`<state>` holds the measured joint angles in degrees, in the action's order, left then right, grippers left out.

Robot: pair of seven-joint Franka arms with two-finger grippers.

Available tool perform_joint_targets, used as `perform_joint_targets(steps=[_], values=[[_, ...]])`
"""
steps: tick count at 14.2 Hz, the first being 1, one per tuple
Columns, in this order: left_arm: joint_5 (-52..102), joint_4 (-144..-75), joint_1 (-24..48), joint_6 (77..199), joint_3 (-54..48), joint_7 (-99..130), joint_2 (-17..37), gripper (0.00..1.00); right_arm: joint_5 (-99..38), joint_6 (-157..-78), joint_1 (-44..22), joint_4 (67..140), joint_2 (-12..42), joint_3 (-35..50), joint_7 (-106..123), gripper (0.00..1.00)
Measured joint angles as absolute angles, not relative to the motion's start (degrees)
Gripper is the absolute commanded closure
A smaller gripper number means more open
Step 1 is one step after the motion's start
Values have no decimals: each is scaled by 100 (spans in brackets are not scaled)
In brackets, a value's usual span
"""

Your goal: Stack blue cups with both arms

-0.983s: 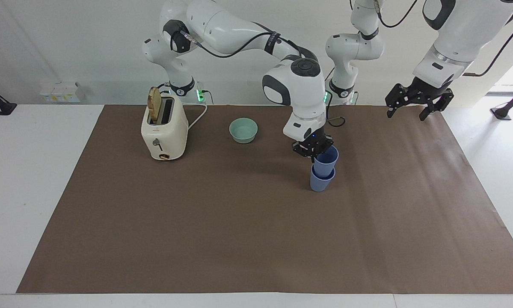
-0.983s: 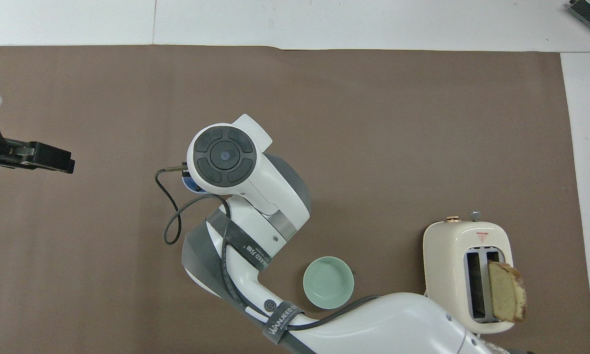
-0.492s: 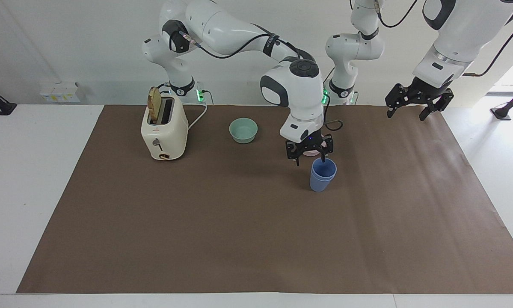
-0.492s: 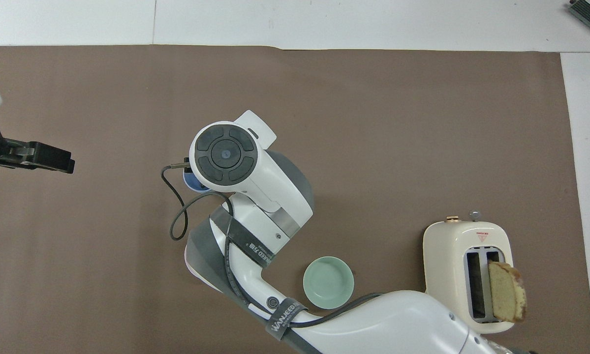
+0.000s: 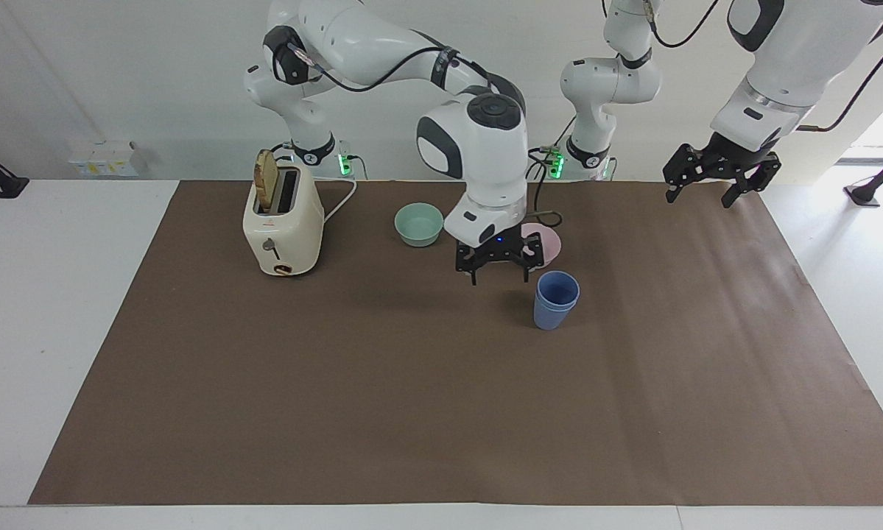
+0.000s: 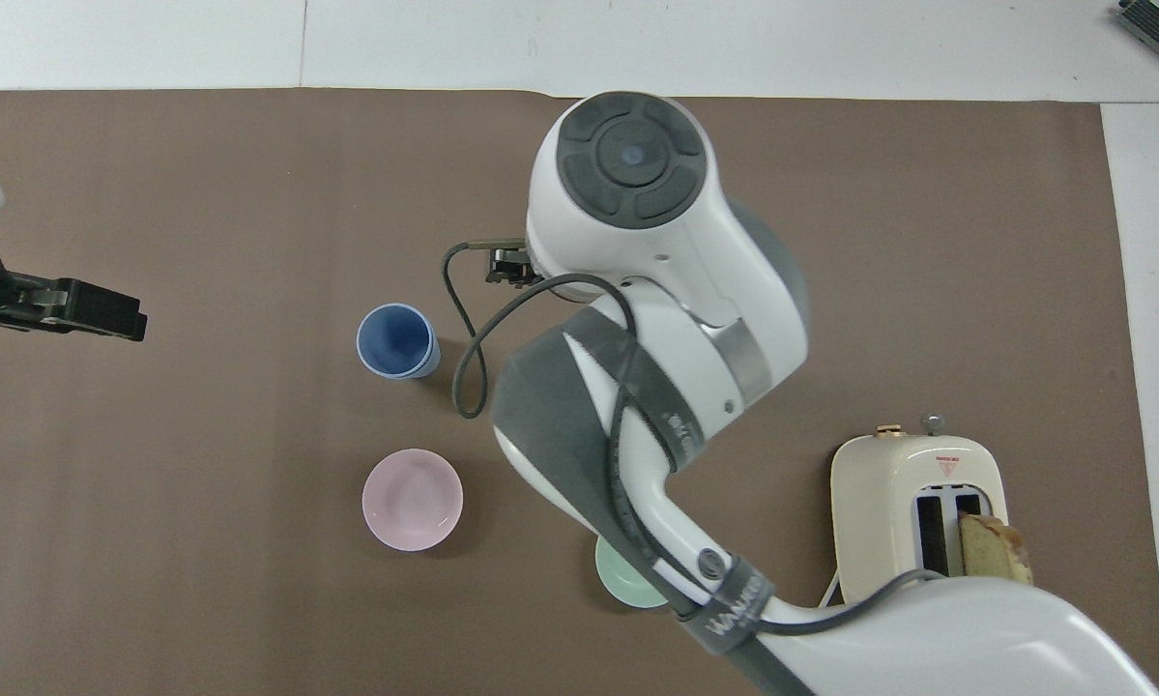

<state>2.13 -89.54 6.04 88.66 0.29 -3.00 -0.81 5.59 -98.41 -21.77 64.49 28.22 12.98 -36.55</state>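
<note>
1. In the facing view, we see the blue cups [image 5: 556,299] nested one inside the other, upright on the brown mat [image 5: 441,412] that covers the tabletop [image 5: 58,309].
2. We see the right hand [image 5: 498,275] in the air just beside the stack, toward the right arm's end of the tabletop, with its fingers spread and nothing between them.
3. The pink bowl [image 5: 548,243] sits nearer to the robots than the cups, partly hidden by that hand; the green bowl [image 5: 419,224] and the toaster [image 5: 282,221], with a slice of bread [image 5: 266,180] standing in one slot, lie toward the right arm's end.
4. The left hand [image 5: 708,193] waits raised over the mat's edge at the left arm's end, fingers spread, empty.
5. In the overhead view, we look down into the cups [image 6: 397,340], standing free.
6. The pink bowl [image 6: 412,499] is nearer to the robots than the stack.
7. The right arm [image 6: 656,319] covers its own hand and most of the green bowl [image 6: 622,586].
8. The left hand [image 6: 105,311] shows at the frame's edge.
</note>
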Motion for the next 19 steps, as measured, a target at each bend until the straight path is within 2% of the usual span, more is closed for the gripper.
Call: perform_joint_targets(steps=[3, 7, 10, 15, 19], values=[[213, -8954, 604, 8866, 29, -300, -81, 0, 506, -9189, -1651, 6450, 2312, 1305, -3191, 0], [213, -8954, 604, 8866, 29, -300, -81, 0, 456, -8620, -782, 6455, 1902, 1307, -2209, 0], [213, -8954, 604, 8865, 29, -301, -81, 0, 364, -8449, -257, 6457, 1736, 1308, -2027, 0], [213, -8954, 604, 8865, 29, -301, -81, 0, 357, -8023, 213, 6486, 1484, 1300, -1353, 0], [213, -8954, 604, 8864, 29, -301, -81, 0, 359, -7967, 772, 6787, 1247, 1294, -688, 0]])
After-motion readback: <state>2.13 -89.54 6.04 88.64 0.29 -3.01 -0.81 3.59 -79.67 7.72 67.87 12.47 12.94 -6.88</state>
